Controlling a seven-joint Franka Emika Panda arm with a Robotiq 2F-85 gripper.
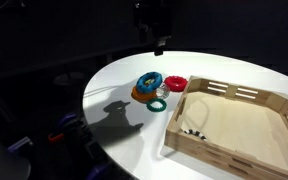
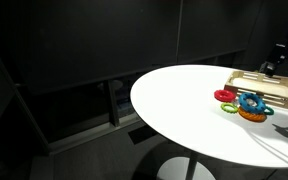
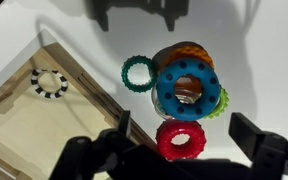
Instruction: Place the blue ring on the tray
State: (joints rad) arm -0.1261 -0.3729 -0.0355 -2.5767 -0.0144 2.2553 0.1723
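Hovering above the ring cluster with my gripper [image 3: 184,128], fingers [image 3: 264,140] spread wide, nothing between them | blue ring [image 3: 189,88] lies atop the orange ring [image 3: 189,48] on the white table [image 1: 109,80], left of the tray [image 1: 234,93] in an exterior view, outside it | spread stance, I judge, suits straddling its bumpy rim next.

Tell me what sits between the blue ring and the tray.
The thin green ring lies between the blue ring and the tray, seen clearly in the wrist view.
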